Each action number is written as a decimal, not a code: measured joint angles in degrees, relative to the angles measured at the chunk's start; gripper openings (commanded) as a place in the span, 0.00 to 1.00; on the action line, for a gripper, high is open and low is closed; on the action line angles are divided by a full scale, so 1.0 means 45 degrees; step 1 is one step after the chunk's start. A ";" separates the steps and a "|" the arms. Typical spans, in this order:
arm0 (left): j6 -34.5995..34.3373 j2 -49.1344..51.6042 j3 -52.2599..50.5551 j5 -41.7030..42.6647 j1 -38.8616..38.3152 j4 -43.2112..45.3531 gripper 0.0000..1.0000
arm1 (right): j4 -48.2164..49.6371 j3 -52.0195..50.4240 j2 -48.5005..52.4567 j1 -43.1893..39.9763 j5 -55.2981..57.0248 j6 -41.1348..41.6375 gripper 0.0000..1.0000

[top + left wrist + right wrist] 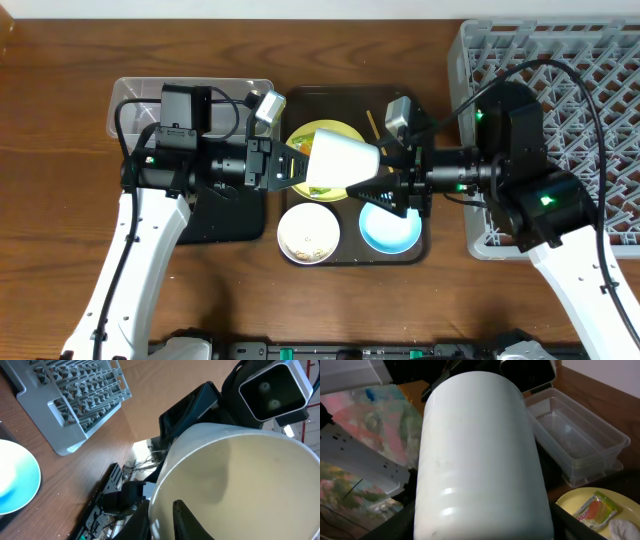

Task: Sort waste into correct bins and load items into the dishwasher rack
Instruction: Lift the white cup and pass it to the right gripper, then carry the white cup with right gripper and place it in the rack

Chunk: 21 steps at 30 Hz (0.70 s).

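A small white cup [345,160] hangs on its side above the dark brown tray, between both arms. My left gripper [295,166] is letting go of its rim, one finger inside the mouth, as the left wrist view [162,510] shows. My right gripper [385,180] closes round the cup's body; in the right wrist view [480,527] the cup [480,450] fills the space between the fingers. The yellow-green plate [318,132] lies beneath, carrying the green-and-orange wrapper [592,510] and the white scrap [622,527]. The white bowl [308,233] holds a few crumbs. The light blue bowl [388,228] sits beside it. A chopstick [370,122] shows to the right of the plate.
The grey rack [600,70] stands at the right. The clear tub [135,100] is at the back left, with the black tray [225,215] in front of it under my left arm. The brown tray's edge [425,240] lies next to the rack.
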 measured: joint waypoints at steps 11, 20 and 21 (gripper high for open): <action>0.0112 0.0024 0.0000 -0.0044 0.0053 0.0015 0.70 | -0.1248 0.0005 -0.0355 -0.1073 0.0403 0.0155 0.55; 0.0102 0.0024 0.0000 0.0053 0.0015 -0.0010 0.74 | -0.3764 0.0044 -0.1545 -0.4425 0.3808 0.1676 0.54; 0.0102 0.0024 0.0000 0.0058 0.0015 -0.0010 0.75 | -0.4265 0.0073 -0.1598 -0.4726 0.4731 0.2123 0.52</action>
